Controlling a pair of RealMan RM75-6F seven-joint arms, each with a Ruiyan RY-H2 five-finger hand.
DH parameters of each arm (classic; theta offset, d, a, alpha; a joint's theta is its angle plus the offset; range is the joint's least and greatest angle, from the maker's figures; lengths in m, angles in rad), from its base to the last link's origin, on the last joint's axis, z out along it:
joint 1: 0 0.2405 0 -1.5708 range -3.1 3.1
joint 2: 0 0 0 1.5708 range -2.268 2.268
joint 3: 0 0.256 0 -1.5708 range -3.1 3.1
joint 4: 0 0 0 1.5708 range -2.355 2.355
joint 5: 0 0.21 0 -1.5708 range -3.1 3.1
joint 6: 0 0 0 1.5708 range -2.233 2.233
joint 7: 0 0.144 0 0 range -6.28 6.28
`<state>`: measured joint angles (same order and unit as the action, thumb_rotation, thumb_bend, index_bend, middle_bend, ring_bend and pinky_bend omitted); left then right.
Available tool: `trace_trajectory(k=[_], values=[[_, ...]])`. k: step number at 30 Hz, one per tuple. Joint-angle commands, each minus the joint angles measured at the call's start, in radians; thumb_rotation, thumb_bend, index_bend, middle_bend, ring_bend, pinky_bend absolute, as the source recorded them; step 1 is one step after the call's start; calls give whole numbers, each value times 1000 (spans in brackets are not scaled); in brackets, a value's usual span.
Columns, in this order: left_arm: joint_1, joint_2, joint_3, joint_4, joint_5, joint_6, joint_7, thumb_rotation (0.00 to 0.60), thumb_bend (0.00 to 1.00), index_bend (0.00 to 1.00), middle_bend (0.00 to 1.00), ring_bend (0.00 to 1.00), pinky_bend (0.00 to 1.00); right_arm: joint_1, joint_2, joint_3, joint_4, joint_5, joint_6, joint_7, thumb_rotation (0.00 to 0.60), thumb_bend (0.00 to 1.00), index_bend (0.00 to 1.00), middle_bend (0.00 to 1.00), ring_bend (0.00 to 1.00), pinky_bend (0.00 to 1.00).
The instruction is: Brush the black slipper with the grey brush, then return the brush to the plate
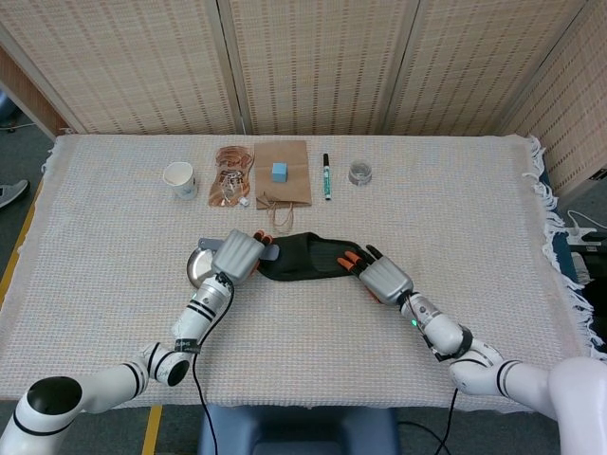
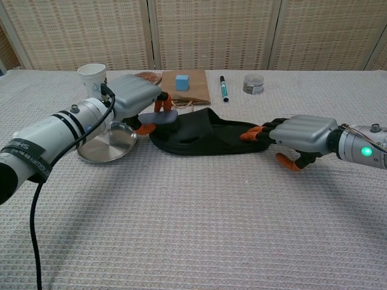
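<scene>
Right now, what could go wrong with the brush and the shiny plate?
The left hand holds the grey brush near the black slipper's toe, beside the plate. Let go here, it might land on the cloth or plate rim. The plate looks light, so a bump could slide it. The right hand rests on the slipper's heel; lifting off might shift it.

Table [image 1: 474,209] w/ slipper [image 1: 313,258], plate [image 1: 201,265], cup [image 1: 179,179], marker [image 1: 326,176], paper bag [image 1: 282,175].

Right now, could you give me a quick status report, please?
Left hand holds grey brush at slipper's edge. Right hand pins black slipper. Plate partly covered.
</scene>
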<state>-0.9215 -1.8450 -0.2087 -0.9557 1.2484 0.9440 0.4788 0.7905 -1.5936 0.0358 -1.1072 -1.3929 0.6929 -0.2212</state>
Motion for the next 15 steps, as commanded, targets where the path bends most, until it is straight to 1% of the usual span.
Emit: trace_trajectory(k=[1,7,10,15], values=[[3,11,-5,-10,-11,-6,9,600,420,464,538,922,1000,-2,3,-2,-4,2,5,-5,600,680,46,6,0,0],[-4,10,-1,-60,6,-2,-7,600,420,461,536,922,1000,-2,6,-2,-5,10,7,-11,600,680,46,6,0,0],[-12,-3,3,-79,25,11,-10,600,420,434,504,914,1000,-3,7,-5,-3,13,5,-13,600,681,45,6,0,0],[-33,-35,-5,-51,49,29,-16,600,421,390,452,908,1000,-3,6,-9,-3,11,4,-7,600,680,40,6,0,0]])
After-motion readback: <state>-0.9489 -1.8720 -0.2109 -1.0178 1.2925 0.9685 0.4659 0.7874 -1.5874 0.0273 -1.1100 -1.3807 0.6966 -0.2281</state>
